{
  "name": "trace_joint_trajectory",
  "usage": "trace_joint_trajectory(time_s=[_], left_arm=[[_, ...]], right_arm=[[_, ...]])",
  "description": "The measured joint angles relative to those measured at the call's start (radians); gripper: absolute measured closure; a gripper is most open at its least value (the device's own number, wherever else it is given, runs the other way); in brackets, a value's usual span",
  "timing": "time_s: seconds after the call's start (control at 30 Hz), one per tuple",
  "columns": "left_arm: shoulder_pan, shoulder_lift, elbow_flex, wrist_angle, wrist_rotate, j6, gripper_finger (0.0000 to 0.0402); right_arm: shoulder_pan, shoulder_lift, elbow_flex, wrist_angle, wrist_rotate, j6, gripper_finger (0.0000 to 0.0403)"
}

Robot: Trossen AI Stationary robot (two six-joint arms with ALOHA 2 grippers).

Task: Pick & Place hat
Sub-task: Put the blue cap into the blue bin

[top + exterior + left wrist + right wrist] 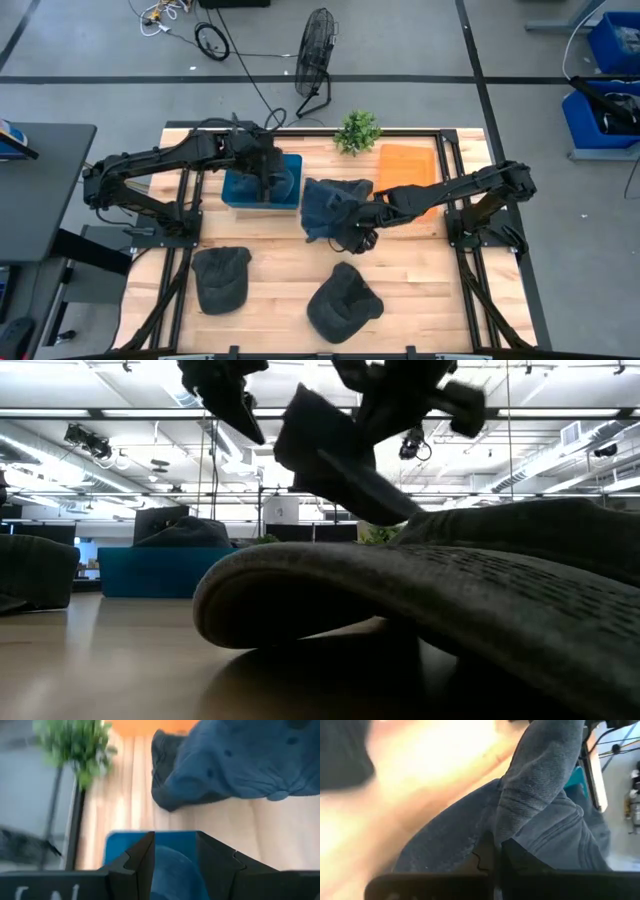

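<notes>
I see bare wood between grey cap (221, 279) and dark cap (344, 303), passable. Left gripper (275, 187) blocks the blue bin (240, 189); lifted blue hat (331, 205) crowds the middle; plant (357, 131), orange mat (405, 165) behind.

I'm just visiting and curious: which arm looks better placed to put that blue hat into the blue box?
Probably the right: its gripper is shut on the blue hat, held up beside the blue box. The left gripper hovers open over that box, holding nothing.
</notes>
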Motion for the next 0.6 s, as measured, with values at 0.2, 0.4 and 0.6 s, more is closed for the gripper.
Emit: trace_joint_trajectory(time_s=[0.2,0.4,0.6], left_arm=[[-0.014,0.000,-0.074,0.249,0.001,0.090,0.0258],[-0.033,0.025,-0.122,0.496,0.003,0.013,0.0263],[-0.033,0.128,-0.123,0.510,0.003,0.008,0.0264]], right_arm=[[-0.079,0.001,-0.021,0.016,-0.062,-0.043,0.0399],[-0.116,0.001,-0.022,0.021,-0.089,-0.146,0.0398],[-0.137,0.001,-0.022,0.045,-0.094,-0.207,0.0398]])
